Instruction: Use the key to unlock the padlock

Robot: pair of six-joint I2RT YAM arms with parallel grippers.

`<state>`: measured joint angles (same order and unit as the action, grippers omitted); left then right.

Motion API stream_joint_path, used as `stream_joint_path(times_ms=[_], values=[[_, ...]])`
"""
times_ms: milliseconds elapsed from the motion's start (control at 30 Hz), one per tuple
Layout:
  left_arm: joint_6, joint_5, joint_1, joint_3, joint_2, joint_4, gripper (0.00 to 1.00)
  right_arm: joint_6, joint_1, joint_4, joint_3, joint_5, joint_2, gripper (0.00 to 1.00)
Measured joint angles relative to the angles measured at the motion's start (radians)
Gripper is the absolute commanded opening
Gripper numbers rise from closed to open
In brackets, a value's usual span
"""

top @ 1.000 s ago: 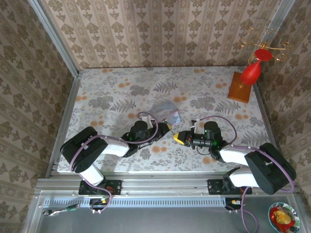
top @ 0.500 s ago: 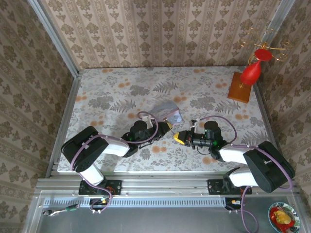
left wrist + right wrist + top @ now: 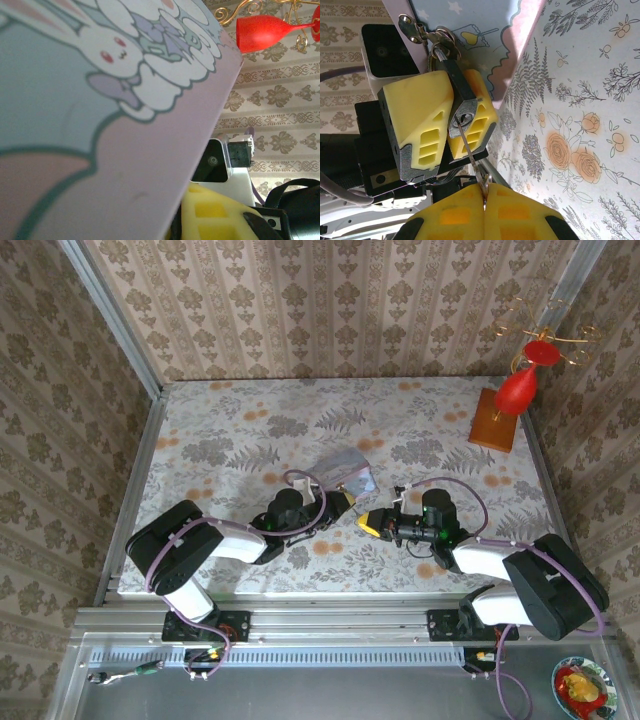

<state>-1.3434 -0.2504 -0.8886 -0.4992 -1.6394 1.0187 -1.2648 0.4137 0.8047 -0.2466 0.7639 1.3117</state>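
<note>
Floral table (image 3: 580, 100), near the middle: we are pinching the key (image 3: 467, 145) in the right gripper (image 3: 484, 200), jaws together on it, blade seated in the padlock (image 3: 456, 82), which the left gripper (image 3: 452, 120) is clamping at the tin (image 3: 470, 30) hasp. Twisting off-axis could bend the thin blade.
</note>
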Motion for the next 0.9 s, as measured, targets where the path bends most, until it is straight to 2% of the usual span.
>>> stream_joint_path(times_ms=[900], values=[[-0.013,0.004,-0.015,-0.003,-0.004,0.014,0.04,-0.027,-0.05,0.046,0.0,0.053,0.043,0.0]])
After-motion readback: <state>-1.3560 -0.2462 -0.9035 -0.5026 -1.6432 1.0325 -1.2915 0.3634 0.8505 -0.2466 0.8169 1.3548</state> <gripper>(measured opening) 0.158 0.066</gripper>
